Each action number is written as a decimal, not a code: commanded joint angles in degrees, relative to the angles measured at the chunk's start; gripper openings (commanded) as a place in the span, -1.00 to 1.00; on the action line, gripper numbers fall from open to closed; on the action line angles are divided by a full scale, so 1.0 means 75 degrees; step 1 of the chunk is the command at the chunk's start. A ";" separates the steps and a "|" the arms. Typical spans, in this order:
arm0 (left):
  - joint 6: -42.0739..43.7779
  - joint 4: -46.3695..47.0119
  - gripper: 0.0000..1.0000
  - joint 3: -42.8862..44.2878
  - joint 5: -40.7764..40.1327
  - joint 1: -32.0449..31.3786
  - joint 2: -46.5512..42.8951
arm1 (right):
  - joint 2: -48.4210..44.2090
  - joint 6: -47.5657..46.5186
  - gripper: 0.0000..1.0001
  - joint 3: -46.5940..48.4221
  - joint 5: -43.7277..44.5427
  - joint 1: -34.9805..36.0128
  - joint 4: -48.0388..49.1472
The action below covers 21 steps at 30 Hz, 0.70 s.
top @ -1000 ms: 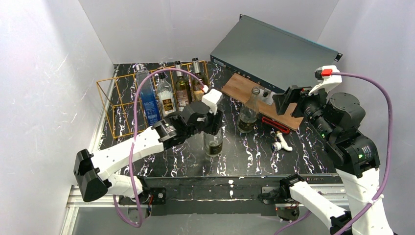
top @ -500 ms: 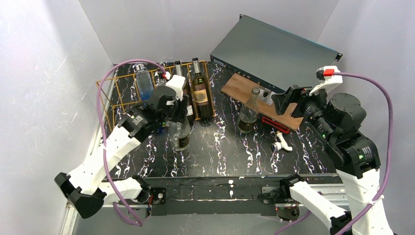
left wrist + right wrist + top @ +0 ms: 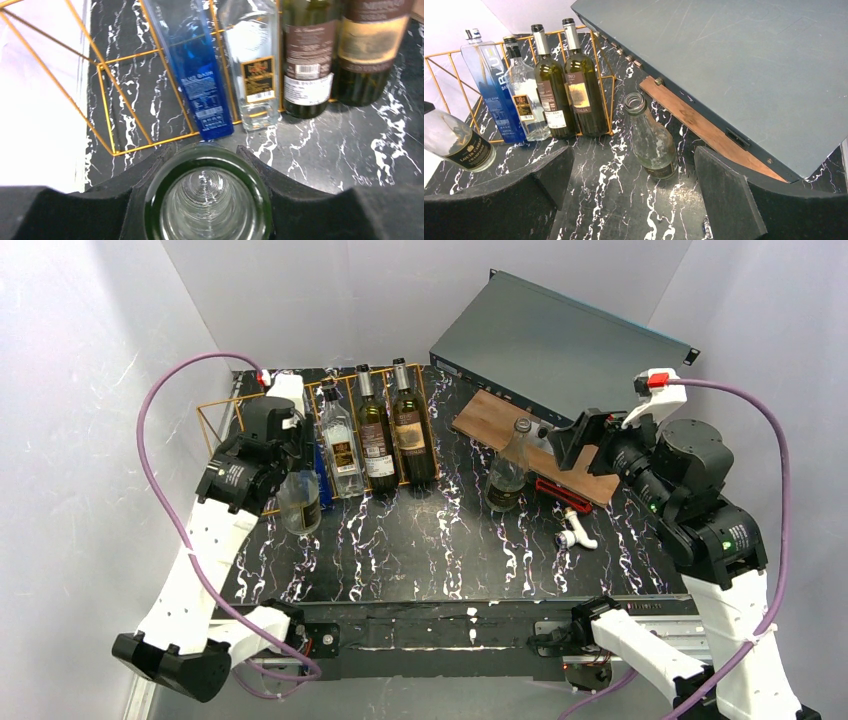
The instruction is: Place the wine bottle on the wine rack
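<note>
Top view, left fingers: clenched on the neck of the wine bottle, a clear one with a dark label.
Top view, wine bottle: at the left end of the wine rack, against its front edge and just in front of the blue bottle (outside the wire, not in a bay).
Top view, wine rack: at the far left of the tabletop; a clear bottle and two dark bottles sit side by side in its bays to the right of the blue bottle.
Top view, right fingers: above the wooden board, touching nothing; an open-necked bottle stands near them on the tabletop.
Left wrist view, left fingers: both black pads press the wine bottle's neck from either side (the camera looks straight down its mouth).
Left wrist view, wine rack: its front wire runs just beyond the mouth, with the bay left of the blue bottle ahead.
Right wrist view, right fingers: released and spread wide, gripping nothing.
Right wrist view, wine bottle: far left, tilted, in front of the rack's left bays; I cannot tell whether its base touches the tabletop.
Right wrist view, grey case: it slopes over the wooden board, behind the open-necked bottle.
</note>
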 commanded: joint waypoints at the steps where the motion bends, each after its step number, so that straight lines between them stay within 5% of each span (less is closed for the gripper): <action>1: 0.0315 0.1090 -1.00 0.0476 -0.0390 0.0698 0.0039 | 0.0107 -0.0093 1.00 0.0362 -0.0116 -0.0007 0.0260; 21: -0.0204 0.1758 -1.00 0.1455 0.0132 0.2871 0.2317 | 0.0410 0.0074 1.00 0.0793 -0.0007 -0.0012 0.0029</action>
